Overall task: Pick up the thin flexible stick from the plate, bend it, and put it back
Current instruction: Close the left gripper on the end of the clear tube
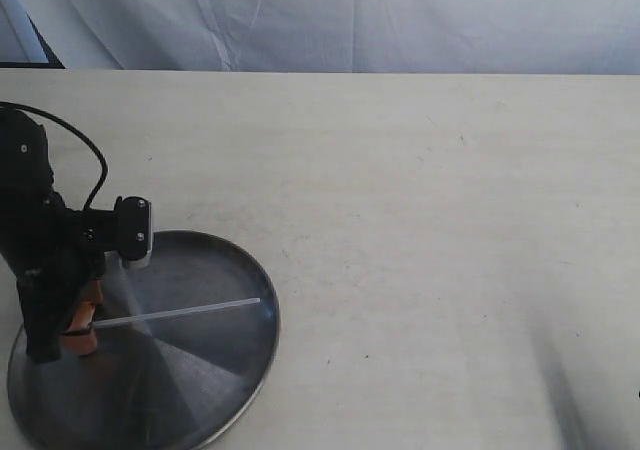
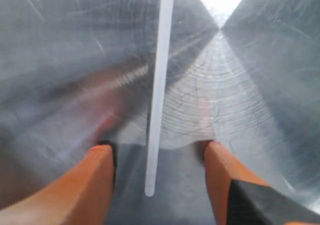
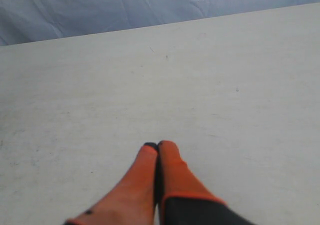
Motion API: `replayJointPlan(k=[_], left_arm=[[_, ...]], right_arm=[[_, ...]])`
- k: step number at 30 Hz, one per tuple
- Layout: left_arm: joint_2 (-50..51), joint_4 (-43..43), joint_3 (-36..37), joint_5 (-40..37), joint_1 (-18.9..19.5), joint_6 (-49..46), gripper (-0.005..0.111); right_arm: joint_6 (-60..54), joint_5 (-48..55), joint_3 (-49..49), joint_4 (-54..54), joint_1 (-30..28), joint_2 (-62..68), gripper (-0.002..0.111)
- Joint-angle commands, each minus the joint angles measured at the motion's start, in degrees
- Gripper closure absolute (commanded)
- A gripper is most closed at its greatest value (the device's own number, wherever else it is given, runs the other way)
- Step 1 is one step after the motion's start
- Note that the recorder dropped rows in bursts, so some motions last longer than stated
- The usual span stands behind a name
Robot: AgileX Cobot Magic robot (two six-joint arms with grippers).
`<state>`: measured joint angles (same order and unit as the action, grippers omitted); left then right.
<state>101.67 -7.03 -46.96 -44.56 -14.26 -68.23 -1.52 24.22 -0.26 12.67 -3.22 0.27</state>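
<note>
Stainless-steel plate (image 1: 215, 370), round with a low rim, sits at the lower left of the exterior view on a pale tabletop (image 1: 430, 220); the frame cuts its bottom edge. The thin flexible stick (image 1: 180, 312) lies on the plate, straight and whitish. It runs from the plate's left part toward its right rim and stops just short of that rim.

Left tool (image 1: 82, 330) is down over the plate's left side, orange fingers (image 2: 100, 175) spread wide. In the left wrist view the stick's end lies in the gap between them, with clear space on both sides, so there is no contact and nothing is gripped. The fingertips are at or very near the plate surface; can't tell if they touch. A black cable (image 1: 85, 145) loops up from the left arm.

Right tool (image 3: 158, 146) is seen only in the right wrist view. Its two orange fingers are pressed together, fully closed, with nothing between them. It hangs over bare tabletop, away from the plate. A bluish-white cloth backdrop (image 1: 350, 20) runs behind the tabletop's far edge.
</note>
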Motion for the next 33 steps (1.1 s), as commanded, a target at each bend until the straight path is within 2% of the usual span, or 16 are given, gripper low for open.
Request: replayJointPlan(k=[1, 3, 8, 20, 23, 33], left_arm=[[1.6, -1.3, 0.1, 0.7, -0.3, 0.2, 0.059], [2.3, -1.3, 0.1, 0.7, -0.3, 0.2, 0.076], [2.3, -2.6, 0.1, 0.7, -0.3, 0.2, 0.106], [2.2, -4.4, 0.1, 0.6, -0.3, 0.2, 0.107], [1.4, -7.8, 0.1, 0.6, -0.3, 0.2, 0.107], [-3.0, -8.1, 0.1, -0.3, -0.3, 0.8, 0.107]], right_arm=[[0.0, -0.8, 0.3, 0.0, -0.1, -0.3, 0.108], [0.0, -0.8, 0.3, 0.0, -0.1, -0.3, 0.108], [0.0, -0.8, 0.3, 0.0, -0.1, -0.3, 0.108], [0.0, -0.8, 0.3, 0.0, -0.1, -0.3, 0.108], [0.0, -0.8, 0.3, 0.0, -0.1, -0.3, 0.108], [0.0, -0.8, 0.3, 0.0, -0.1, -0.3, 0.108]])
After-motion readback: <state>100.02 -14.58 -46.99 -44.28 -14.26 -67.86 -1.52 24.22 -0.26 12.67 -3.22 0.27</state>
